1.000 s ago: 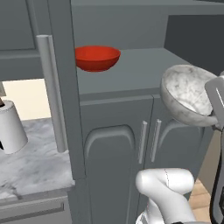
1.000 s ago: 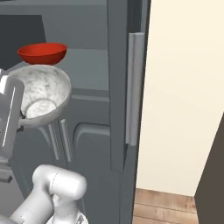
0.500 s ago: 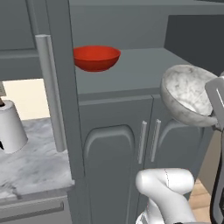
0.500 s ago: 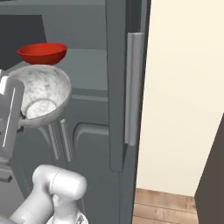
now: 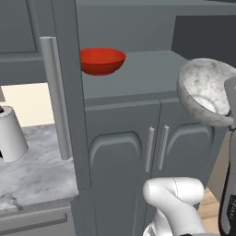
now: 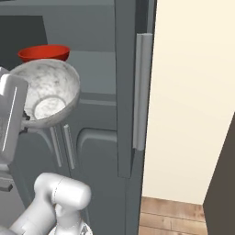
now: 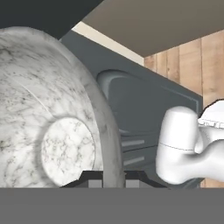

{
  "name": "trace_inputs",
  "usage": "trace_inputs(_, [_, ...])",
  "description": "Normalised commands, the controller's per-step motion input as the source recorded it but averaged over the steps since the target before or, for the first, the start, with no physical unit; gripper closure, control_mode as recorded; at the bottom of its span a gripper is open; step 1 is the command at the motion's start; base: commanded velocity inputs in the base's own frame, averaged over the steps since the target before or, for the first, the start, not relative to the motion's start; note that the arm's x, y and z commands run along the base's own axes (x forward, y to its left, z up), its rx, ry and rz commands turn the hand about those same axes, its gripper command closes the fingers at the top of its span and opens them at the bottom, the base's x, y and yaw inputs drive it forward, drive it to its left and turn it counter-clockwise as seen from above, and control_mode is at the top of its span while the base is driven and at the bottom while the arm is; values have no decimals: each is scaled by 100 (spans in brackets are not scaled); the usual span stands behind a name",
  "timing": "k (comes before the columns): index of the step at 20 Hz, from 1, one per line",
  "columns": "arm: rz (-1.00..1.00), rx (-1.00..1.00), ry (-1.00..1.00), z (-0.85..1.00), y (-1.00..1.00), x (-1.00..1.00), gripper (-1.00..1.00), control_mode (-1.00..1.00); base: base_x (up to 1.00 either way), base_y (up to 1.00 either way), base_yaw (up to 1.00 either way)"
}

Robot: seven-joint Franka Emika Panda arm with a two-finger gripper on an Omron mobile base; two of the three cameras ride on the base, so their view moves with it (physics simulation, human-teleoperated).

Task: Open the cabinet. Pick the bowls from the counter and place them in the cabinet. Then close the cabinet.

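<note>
Up front of the cabinet [image 5: 138, 69], gripper [image 7: 114, 181] is clamped tight on the rim of the marbled bowl [image 5: 205, 97], holding it tilted in the air near the shelf's front right edge, above the arched lower doors [image 5: 152, 152]. Bowl mouth faces up and back, away from the shelf. Red bowl [image 5: 101, 60] sits upright on the grey shelf, far left, well apart from the held one. Both upper doors are swung open: left door [image 5: 67, 92] with bar handle [image 5: 54, 97], right door [image 6: 126, 87]. Counter [image 5: 32, 175] lower left carries a paper-towel roll [image 5: 10, 134].
</note>
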Motion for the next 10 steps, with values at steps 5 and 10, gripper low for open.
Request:
trace_inputs(5, [-2,0,-2,24,-10,24,100,-100,0,0,0])
trace_inputs(10, [14,0,0,8,-15,33,100,-100,0,0,0])
